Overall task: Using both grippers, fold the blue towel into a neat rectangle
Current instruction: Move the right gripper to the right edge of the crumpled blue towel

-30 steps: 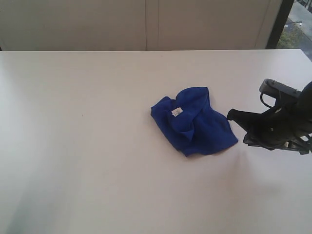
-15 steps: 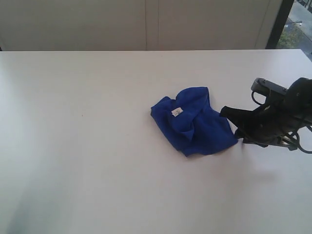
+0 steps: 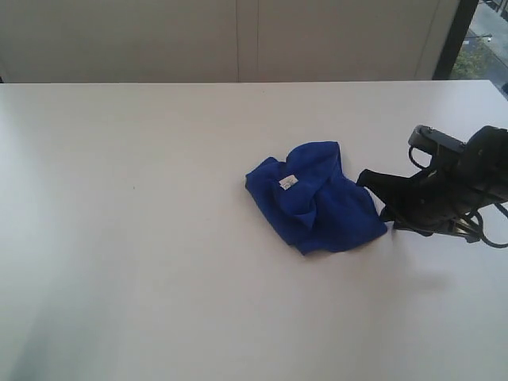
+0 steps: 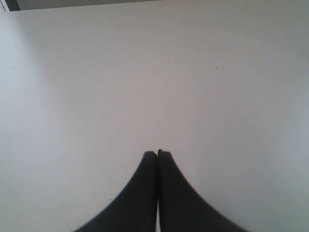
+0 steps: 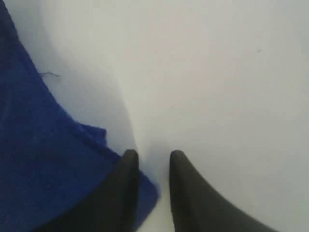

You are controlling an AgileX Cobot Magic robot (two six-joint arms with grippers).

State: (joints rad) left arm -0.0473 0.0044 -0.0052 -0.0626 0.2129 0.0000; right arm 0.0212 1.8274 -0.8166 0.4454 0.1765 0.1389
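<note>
**Blue towel [image 3: 313,208] lies crumpled on the table [image 3: 119,238], with the right gripper [image 5: 153,157] at its edge.**
Right jaws part-open and empty: one finger over the towel's corner, the other over bare top just beside it. Left gripper [image 4: 157,153] closed tight, empty, no towel in its view. Cloth looks soft, light and limp, so it will likely sag and bunch. Best hold, as judged: a hemmed corner, e.g. near the white tag [image 3: 287,182].
</note>
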